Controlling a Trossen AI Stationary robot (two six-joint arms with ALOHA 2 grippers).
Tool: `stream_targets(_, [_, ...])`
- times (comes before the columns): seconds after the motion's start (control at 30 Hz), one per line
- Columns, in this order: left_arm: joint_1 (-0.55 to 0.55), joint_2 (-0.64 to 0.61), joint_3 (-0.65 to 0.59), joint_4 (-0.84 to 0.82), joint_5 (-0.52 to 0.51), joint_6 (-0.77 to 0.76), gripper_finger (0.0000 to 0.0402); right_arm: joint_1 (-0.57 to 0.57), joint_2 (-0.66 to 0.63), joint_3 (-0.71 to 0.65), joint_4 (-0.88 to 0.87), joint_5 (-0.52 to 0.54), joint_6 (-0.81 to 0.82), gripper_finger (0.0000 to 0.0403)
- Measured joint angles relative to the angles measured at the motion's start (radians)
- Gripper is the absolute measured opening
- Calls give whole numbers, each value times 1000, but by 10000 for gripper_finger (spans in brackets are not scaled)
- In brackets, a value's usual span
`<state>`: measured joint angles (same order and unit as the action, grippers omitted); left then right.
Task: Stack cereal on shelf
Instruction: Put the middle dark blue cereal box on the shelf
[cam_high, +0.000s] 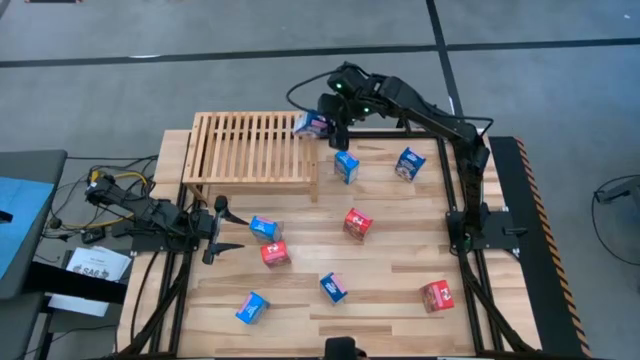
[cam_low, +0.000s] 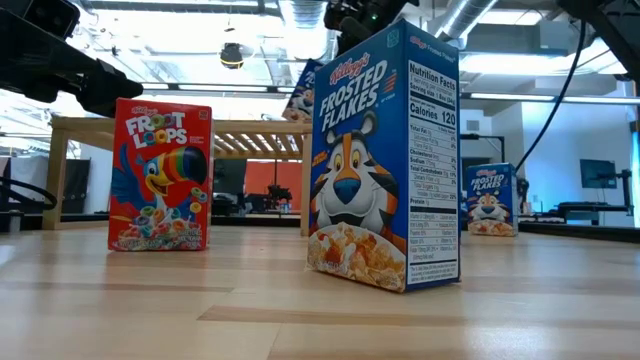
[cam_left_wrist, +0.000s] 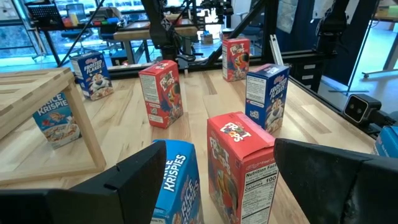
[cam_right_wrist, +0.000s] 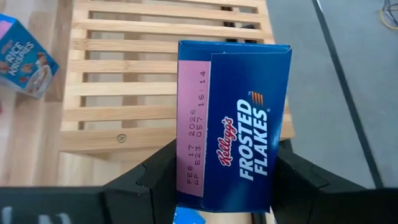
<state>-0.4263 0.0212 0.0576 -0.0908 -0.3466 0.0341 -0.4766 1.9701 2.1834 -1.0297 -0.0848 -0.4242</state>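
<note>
Fingers of the right gripper clasp a blue Frosted Flakes box above the shelf; left gripper fingers spread, empty.

Left gripper seen with dark fingers spread, a red Froot Loops box and blue Rice Krispies box framed between them, shelf leg flanked by another Rice Krispies box, more boxes scattered beyond

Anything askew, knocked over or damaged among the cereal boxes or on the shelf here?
Nothing damaged or spilled. The only unsettled item is the Frosted Flakes box held between the right gripper's fingers over the shelf's right end. The other boxes stand scattered on the table.
</note>
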Motion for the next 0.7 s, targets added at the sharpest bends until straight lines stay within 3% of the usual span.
stream_targets(0.7, [0,0,0,0,0,0,289,-2,42,0,2,6,8,222])
